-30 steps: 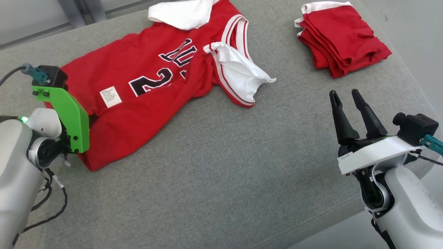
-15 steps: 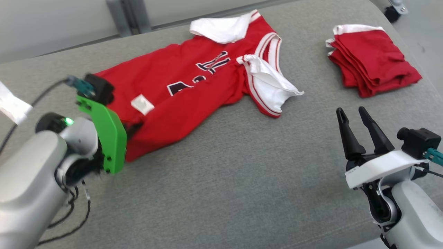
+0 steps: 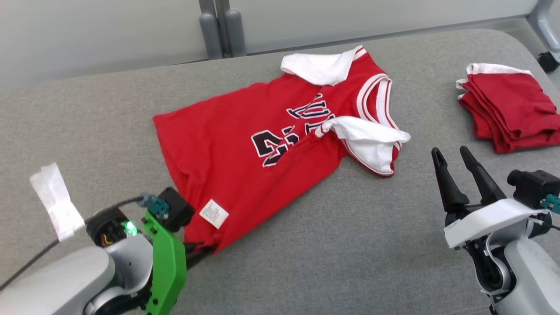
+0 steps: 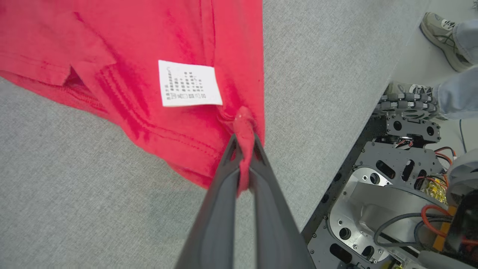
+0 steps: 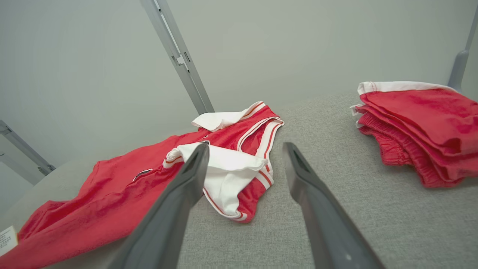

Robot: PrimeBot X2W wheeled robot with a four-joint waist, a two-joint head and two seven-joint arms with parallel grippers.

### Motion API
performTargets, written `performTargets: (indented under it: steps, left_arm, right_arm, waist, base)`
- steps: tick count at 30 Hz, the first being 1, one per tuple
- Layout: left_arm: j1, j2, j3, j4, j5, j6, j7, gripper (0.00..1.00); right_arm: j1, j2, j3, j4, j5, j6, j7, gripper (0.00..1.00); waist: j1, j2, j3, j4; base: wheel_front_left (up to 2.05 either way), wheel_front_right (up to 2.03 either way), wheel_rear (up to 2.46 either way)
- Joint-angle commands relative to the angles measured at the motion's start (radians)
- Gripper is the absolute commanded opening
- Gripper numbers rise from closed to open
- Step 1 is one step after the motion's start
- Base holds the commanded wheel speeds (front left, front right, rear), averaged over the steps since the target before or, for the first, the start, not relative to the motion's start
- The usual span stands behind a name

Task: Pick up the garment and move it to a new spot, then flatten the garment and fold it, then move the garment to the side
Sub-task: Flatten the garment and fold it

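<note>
I read one digit for certain on the red jersey [image 3: 227,144]: a black, white-outlined 2 [image 3: 264,145]; a fold swallows what follows. The lettering [image 3: 311,113] at one o'clock of it is creased past reading. The white label [image 3: 214,213] at seven o'clock bears print too small for me.

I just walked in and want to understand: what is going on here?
The robot's left gripper has its fingers shut on the hem corner of the red jersey, which lies rumpled on the grey cushion. The right gripper is open, holding nothing. A folded red piece sits apart on the right.
</note>
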Motion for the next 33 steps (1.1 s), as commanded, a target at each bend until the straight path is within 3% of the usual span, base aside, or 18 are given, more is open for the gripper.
performTargets:
  steps: [1, 2, 3, 4, 14, 16, 20, 23, 27, 33]
  left_arm:
    - [0.016, 0.013, -0.020, -0.009, 0.003, -0.002, -0.019, 0.00]
    - [0.021, 0.018, -0.032, -0.009, 0.014, -0.002, -0.027, 0.01]
    - [0.030, 0.022, -0.042, -0.003, 0.025, -0.002, -0.035, 0.46]
    - [0.037, 0.022, -0.048, 0.005, 0.032, -0.002, -0.042, 1.00]
    - [0.013, 0.050, -0.019, 0.109, 0.003, -0.001, -0.223, 1.00]
    - [0.019, 0.055, 0.014, 0.128, -0.011, 0.025, -0.278, 1.00]
    - [0.067, 0.044, 0.088, 0.122, -0.046, 0.141, -0.395, 1.00]
    - [0.116, 0.022, 0.136, 0.099, -0.054, 0.263, -0.497, 1.00]
    - [0.183, -0.009, 0.186, 0.075, -0.075, 0.390, -0.612, 1.00]
    - [0.275, -0.092, 0.273, 0.064, -0.050, 0.503, -0.702, 1.00]
  right_arm:
    - [0.018, -0.003, -0.008, -0.006, -0.009, 0.000, 0.003, 1.00]
    - [0.022, -0.004, -0.011, -0.008, -0.009, 0.000, 0.005, 1.00]
    - [0.028, -0.003, -0.016, -0.009, -0.011, 0.000, 0.007, 1.00]
    - [0.033, -0.003, -0.020, -0.009, -0.012, 0.000, 0.008, 1.00]
    - [0.074, -0.001, -0.058, -0.023, -0.029, 0.000, 0.033, 1.00]
    - [0.083, 0.003, -0.065, -0.028, -0.034, 0.000, 0.035, 1.00]
    - [0.102, 0.014, -0.070, -0.030, -0.045, 0.000, 0.049, 1.00]
    - [0.093, 0.014, -0.056, -0.015, -0.064, 0.000, 0.074, 1.00]
    - [0.032, -0.003, -0.028, 0.032, -0.128, 0.000, 0.112, 1.00]
    - [-0.089, -0.014, 0.019, 0.182, -0.289, -0.001, 0.168, 1.00]
  waist:
    - [0.0000, 0.0000, -0.012, 0.015]
    - [0.0000, 0.0000, -0.013, 0.018]
    - [0.0000, 0.0000, -0.013, 0.022]
    - [0.0000, 0.0000, -0.015, 0.026]
    - [0.0000, 0.0000, -0.050, 0.055]
    - [0.0000, 0.0000, -0.060, 0.057]
    - [0.0000, 0.0000, -0.073, 0.059]
    - [0.0000, 0.0000, -0.073, 0.066]
    - [0.0000, 0.0000, -0.062, 0.078]
    - [0.0000, 0.0000, -0.037, 0.120]
  base:
    - [0.00, 0.00, 0.00]
    - [0.00, 0.00, 0.00]
    - [0.00, 0.00, 0.00]
    - [0.00, 0.00, 0.00]
    - [0.00, 0.00, 0.00]
    - [0.00, 0.00, 0.00]
    - [0.00, 0.00, 0.00]
    - [0.00, 0.00, 0.00]
    - [0.00, 0.00, 0.00]
    - [0.00, 0.00, 0.00]
